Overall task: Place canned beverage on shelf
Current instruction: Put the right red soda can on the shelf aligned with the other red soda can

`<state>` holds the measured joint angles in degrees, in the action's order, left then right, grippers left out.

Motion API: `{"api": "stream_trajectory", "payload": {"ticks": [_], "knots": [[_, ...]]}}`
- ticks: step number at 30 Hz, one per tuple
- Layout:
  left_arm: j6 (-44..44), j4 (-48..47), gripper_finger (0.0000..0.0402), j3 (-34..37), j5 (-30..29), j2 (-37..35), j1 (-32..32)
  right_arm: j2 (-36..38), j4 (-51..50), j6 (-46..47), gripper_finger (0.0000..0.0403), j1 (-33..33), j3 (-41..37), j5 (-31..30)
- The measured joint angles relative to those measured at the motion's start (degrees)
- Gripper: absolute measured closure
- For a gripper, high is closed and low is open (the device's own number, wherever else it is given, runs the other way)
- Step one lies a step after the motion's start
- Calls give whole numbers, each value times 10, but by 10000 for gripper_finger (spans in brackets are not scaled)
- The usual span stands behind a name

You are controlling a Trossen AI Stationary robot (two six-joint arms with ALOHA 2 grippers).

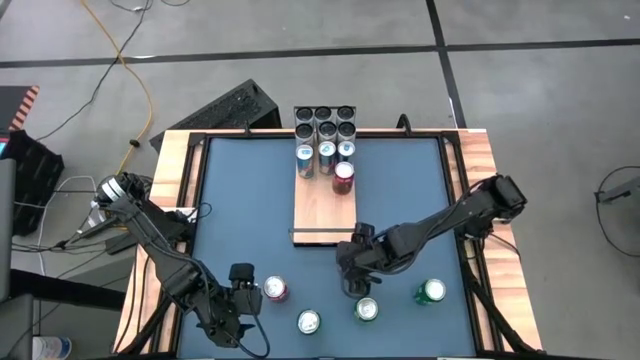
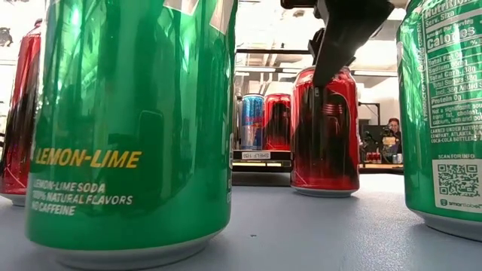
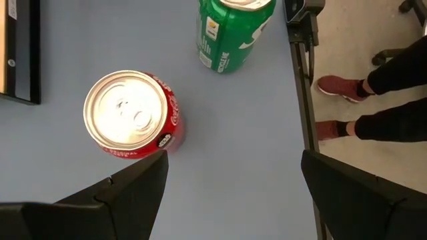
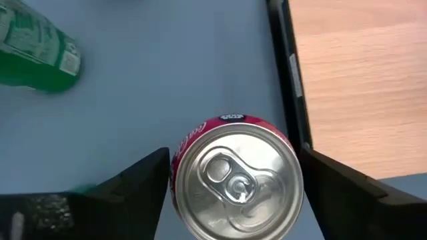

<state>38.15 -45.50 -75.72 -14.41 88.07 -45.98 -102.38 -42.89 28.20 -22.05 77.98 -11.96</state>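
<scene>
A red can (image 4: 237, 180) stands upright on the blue table just off the near end of the shelf (image 1: 325, 205), a pale wood plank. My right gripper (image 4: 233, 157) is open above this can, pointing steeply down, with one finger on each side of its top. In the low view the gripper (image 2: 331, 45) reaches down to the can (image 2: 324, 132). Several cans (image 1: 325, 150) stand at the shelf's far end. My left gripper (image 3: 233, 193) hangs open over the near left of the table beside a second red can (image 3: 130, 113), with nothing between its fingers. My right gripper's fingers (image 4: 143, 177) stand close against the two sides of the red can's top rim (image 4: 180, 160), coming from above. I cannot tell whether they touch it. The can stands upright on the table.
Three more cans stand near the front edge: a silver-topped one (image 1: 308, 322) and two green ones (image 1: 367, 309) (image 1: 432, 291). A black rail (image 4: 287, 73) edges the shelf's near end. A person's legs (image 3: 373, 87) show beyond the table's edge.
</scene>
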Motion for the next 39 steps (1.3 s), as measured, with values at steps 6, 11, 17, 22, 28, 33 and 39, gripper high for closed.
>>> {"api": "stream_trajectory", "payload": {"ticks": [6, 11, 17, 22, 28, 33, 39], "knots": [[-3, 0, 72, 0, -5, 0, 0, -2, -47, 7, 123, 0, 28, -1], [-4, 0, 72, 0, -10, 0, 0, -3, -56, 7, 153, -4, 42, 2], [-4, 0, 72, 0, -10, 0, 0, -5, -109, -11, 160, -12, 90, 16], [-4, 1, 72, 0, -10, 0, 0, -4, -141, -49, 161, -11, 135, 15], [-4, 1, 72, 0, -10, 0, 0, -3, -223, -128, 162, 2, 244, 32], [-6, 1, 72, 0, -10, 0, 0, -2, -287, -191, 162, 21, 363, 64], [-15, 1, 72, 0, -10, 0, 0, 0, -324, -262, 162, 71, 519, 46]]}}
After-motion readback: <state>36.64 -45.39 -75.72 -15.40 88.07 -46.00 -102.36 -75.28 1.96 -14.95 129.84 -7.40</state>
